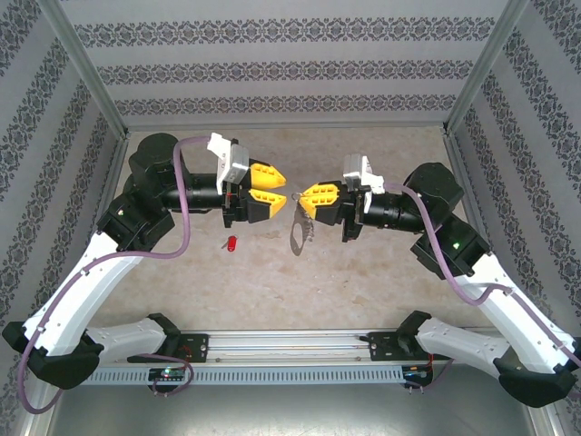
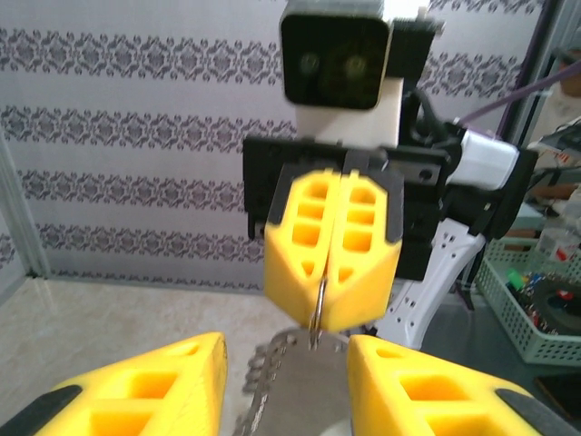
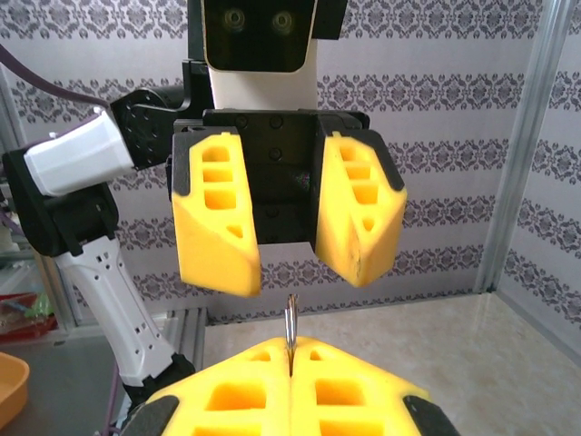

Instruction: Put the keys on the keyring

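The keyring (image 1: pixel 299 234) is a flat grey oblong hanging in the air under my right gripper (image 1: pixel 305 196). That gripper is shut on one of its thin metal rings (image 3: pixel 290 320). My left gripper (image 1: pixel 286 189) faces it from the left with its jaws open. In the left wrist view the grey keyring (image 2: pixel 304 392) hangs between my left fingers (image 2: pixel 154 386) and touches neither. The right gripper (image 2: pixel 329 313) pinches the ring (image 2: pixel 319 307) just above it. A small red key (image 1: pixel 231 243) lies on the table below the left gripper.
Patterned walls (image 1: pixel 290 68) close in the table at the back and both sides. An aluminium rail (image 1: pixel 290 343) runs along the near edge between the arm bases. A green basket (image 2: pixel 536 313) with small parts stands off the table, behind the right arm.
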Robot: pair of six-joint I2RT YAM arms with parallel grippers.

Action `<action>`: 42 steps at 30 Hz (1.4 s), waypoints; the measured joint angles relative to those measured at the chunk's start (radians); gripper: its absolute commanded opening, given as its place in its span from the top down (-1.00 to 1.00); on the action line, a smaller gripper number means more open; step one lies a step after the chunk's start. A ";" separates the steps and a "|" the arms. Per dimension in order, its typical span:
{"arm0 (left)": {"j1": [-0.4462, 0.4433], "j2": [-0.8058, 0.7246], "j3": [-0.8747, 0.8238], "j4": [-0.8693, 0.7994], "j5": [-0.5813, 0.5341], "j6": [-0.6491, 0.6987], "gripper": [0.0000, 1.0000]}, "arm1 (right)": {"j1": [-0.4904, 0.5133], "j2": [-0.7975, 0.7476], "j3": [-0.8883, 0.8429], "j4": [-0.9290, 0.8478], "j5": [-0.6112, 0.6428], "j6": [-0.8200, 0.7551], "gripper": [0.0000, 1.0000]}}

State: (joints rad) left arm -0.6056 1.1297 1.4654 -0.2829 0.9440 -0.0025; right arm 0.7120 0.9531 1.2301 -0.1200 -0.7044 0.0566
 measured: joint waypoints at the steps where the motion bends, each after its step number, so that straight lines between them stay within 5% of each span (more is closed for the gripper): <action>1: 0.000 0.001 0.000 0.016 0.006 -0.013 0.25 | 0.003 0.000 -0.004 0.016 0.000 0.010 1.00; 15: 0.000 0.028 0.046 0.051 0.049 -0.047 0.52 | 0.037 -0.002 -0.009 0.114 0.009 0.050 1.00; 42: -0.001 0.033 0.090 -0.099 0.063 0.035 0.50 | 0.078 0.003 -0.011 0.127 0.066 -0.034 1.00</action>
State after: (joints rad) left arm -0.6067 1.1625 1.5558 -0.3817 1.0065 0.0322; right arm 0.7902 0.9562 1.2190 0.0071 -0.6388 0.0231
